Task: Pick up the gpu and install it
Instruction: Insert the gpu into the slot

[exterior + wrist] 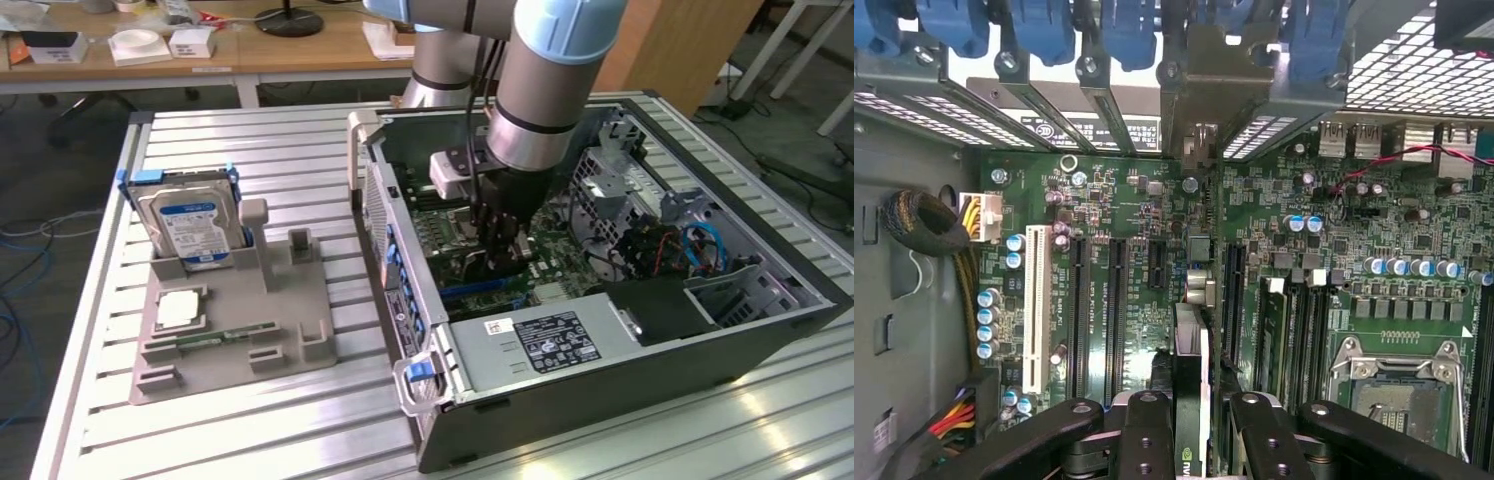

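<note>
We've got the claw (1194, 425) clamped on the thin dark green gpu card (1191, 345), held edge-on, green motherboard (1134, 260) right beneath the claw.

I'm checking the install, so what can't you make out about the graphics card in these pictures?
- Wrist view: the thin dark green gpu card in the gripper is edge-on, so its own body hides whether it meets the green motherboard.
- Exterior view: the grey robot arm and gripper hide the card's lower edge.
- Exterior view: the print on the black-and-white label is too small.
</note>
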Available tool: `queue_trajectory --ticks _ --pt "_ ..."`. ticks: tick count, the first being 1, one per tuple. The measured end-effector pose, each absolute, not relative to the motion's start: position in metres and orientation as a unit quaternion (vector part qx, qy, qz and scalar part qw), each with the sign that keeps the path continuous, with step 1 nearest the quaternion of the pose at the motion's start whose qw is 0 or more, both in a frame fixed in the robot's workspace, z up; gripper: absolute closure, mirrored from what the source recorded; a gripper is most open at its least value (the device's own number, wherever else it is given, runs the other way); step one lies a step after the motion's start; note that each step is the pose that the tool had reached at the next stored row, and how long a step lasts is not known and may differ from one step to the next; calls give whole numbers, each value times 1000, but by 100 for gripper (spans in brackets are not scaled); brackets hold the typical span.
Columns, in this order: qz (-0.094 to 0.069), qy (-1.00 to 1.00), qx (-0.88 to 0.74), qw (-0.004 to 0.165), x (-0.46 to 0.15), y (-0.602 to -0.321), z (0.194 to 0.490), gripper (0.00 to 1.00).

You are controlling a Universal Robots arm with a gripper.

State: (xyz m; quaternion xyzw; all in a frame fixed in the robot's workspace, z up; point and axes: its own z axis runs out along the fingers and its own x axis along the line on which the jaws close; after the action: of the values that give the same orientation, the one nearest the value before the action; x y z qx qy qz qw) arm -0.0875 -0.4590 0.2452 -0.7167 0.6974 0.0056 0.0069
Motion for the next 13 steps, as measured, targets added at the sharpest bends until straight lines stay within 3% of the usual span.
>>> queue_trajectory --ticks 13 --pt "6 697 -717 7 -89 -459 242 73"
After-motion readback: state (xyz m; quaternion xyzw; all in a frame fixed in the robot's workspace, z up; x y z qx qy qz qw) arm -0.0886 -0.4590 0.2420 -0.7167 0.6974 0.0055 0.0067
